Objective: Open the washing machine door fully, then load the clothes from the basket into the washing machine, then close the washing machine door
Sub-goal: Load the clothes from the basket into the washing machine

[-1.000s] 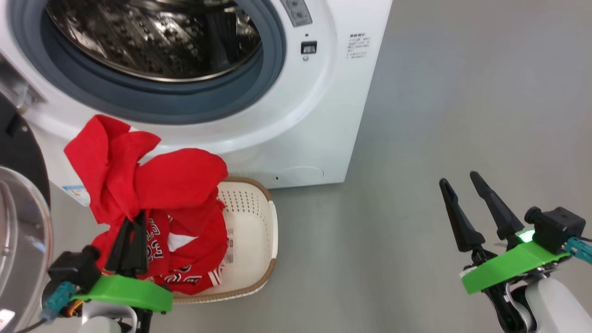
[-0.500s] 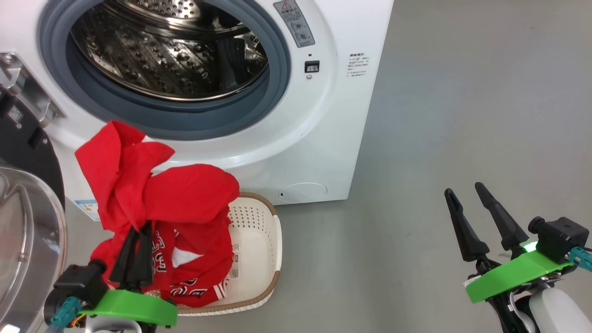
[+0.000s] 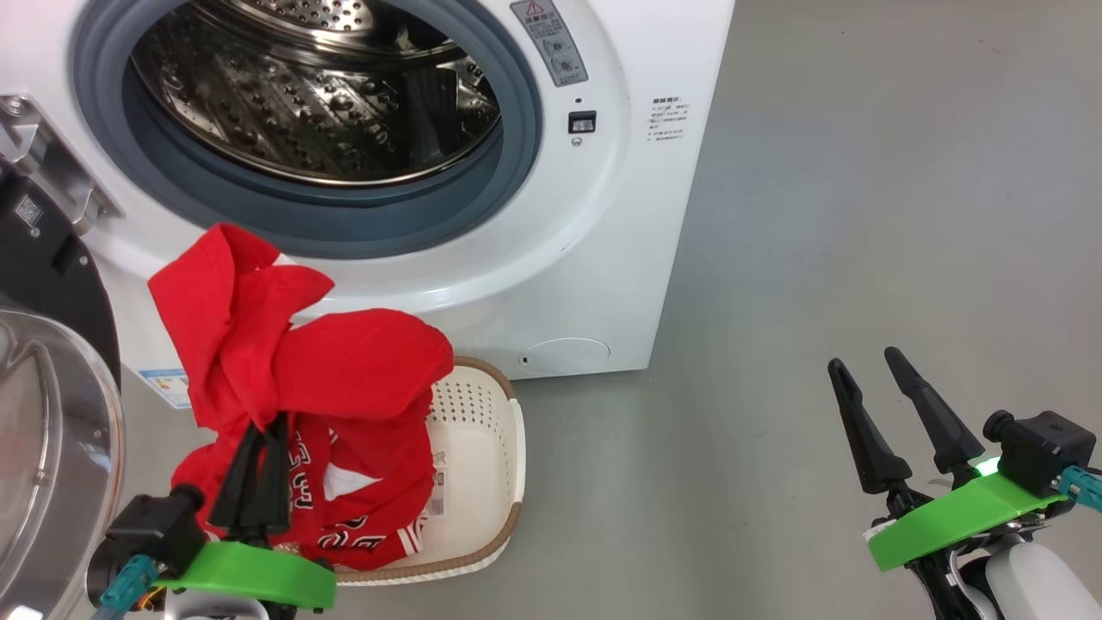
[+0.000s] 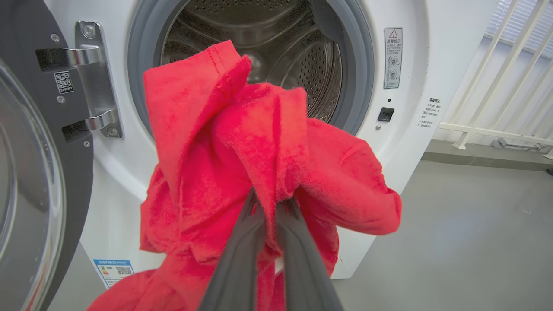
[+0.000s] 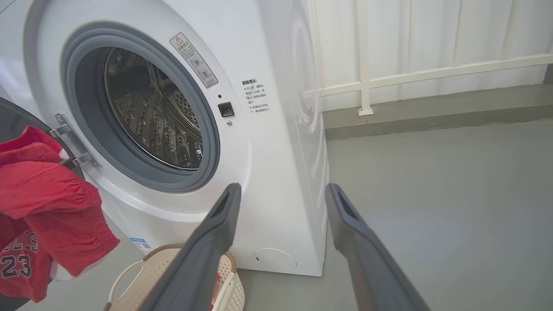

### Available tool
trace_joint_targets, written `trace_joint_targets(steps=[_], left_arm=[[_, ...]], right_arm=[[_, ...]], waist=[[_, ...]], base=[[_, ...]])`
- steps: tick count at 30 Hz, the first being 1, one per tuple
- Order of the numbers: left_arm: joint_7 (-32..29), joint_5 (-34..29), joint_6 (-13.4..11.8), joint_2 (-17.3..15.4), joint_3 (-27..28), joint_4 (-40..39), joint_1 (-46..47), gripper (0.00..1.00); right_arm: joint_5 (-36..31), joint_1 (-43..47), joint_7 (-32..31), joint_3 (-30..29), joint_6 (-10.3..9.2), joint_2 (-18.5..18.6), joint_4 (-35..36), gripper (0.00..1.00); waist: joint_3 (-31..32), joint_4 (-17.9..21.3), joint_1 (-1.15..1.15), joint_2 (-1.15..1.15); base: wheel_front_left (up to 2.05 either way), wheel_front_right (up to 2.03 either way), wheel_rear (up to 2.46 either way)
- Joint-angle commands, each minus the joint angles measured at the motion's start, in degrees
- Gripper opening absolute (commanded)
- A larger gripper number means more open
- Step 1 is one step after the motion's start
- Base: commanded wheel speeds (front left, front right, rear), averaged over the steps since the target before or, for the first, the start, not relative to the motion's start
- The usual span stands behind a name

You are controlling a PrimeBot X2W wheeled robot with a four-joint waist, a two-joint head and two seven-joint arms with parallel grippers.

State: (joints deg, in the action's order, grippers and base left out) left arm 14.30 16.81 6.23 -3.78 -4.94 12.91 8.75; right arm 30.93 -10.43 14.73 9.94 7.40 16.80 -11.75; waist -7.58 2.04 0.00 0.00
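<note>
Two grippers, two different states. The left gripper (image 3: pixel 265 426) is pinched nearly shut on a fold of the clothes (image 3: pixel 344 370). The bright red bundle bunches above and around its fingertips and hangs down past them over the basket (image 3: pixel 510 448). The left wrist view shows the cloth squeezed between the two dark fingers (image 4: pixel 239 259), with the bundle hanging before the open mouth of the washing machine (image 3: pixel 637 215), outside the steel drum (image 3: pixel 318 95). The head view gives the wider layout: the basket sits on the floor (image 3: pixel 861 172) against the machine's front, the jersey's lettered part is draped into its left half, and its right half is bare. Whether the lowest folds rest on the basket's bottom is hard to tell from above. The right wrist view, from the side, shows the 23 on the jersey and a basket handle. The washing machine door (image 3: pixel 52 448) stands swung open at the left. The right gripper (image 3: pixel 863 362) hovers over bare grey floor well to the right, fingers spread wide, holding nothing.
</note>
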Motion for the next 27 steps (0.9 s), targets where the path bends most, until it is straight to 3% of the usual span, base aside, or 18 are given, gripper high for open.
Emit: trace_joint_targets(steps=[1,12,27], left_arm=[[0.7,0.3,-0.4,-1.0,1.7,-1.8,1.3,0.00],[0.5,-0.1,-0.5,-1.2,0.4,-1.3,5.5,0.00],[0.3,-1.2,0.1,-2.8,-1.2,13.9,29.5,0.00]], right_arm=[[0.2,-0.1,0.3,1.0,0.09,0.9,1.5,1.00],[0.2,-0.7,0.3,1.0,0.09,0.8,1.9,1.00],[0.4,-4.7,0.3,1.3,0.09,0.2,3.6,1.00]], waist=[[0.0,0.1,0.00,0.00],[-1.5,0.4,0.00,0.00],[-11.9,2.3,0.00,0.00]], base=[[0.00,0.00,0.00],[0.00,0.00,0.00],[0.00,0.00,0.00]])
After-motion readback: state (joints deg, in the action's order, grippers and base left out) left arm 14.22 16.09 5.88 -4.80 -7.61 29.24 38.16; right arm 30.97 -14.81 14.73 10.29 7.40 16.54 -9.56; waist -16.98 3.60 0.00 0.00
